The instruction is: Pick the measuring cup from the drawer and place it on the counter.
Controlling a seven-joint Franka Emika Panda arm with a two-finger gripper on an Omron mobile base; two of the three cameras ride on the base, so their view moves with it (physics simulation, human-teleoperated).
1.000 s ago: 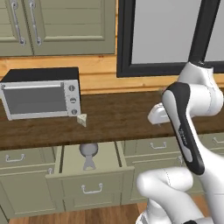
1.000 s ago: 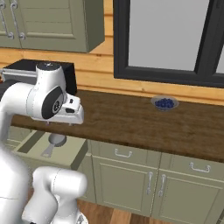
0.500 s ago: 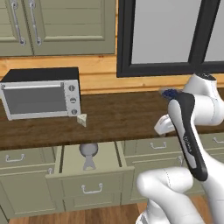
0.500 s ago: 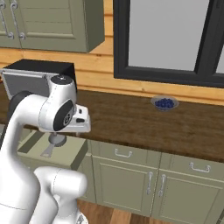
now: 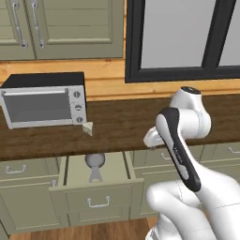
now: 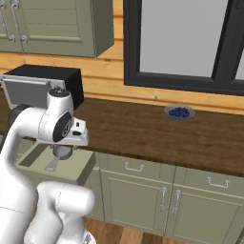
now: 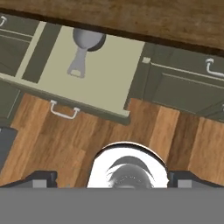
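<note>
Grey measuring cup (image 5: 95, 162) unmoved in drawer (image 5: 112, 174) | arm swung lower | jaws wide apart

A home kitchen is being shown: a dark wood-grain counter (image 6: 143, 131) is being carried on olive-green cabinets (image 6: 138, 190), a toaster oven (image 5: 44, 99) is being kept beneath wall cupboards (image 5: 61, 23), and a wood plank floor (image 7: 144, 131) is being seen below an open drawer (image 5: 96, 176).

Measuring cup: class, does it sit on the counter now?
No. The measuring cup lies inside the open drawer, below the counter edge.
</note>
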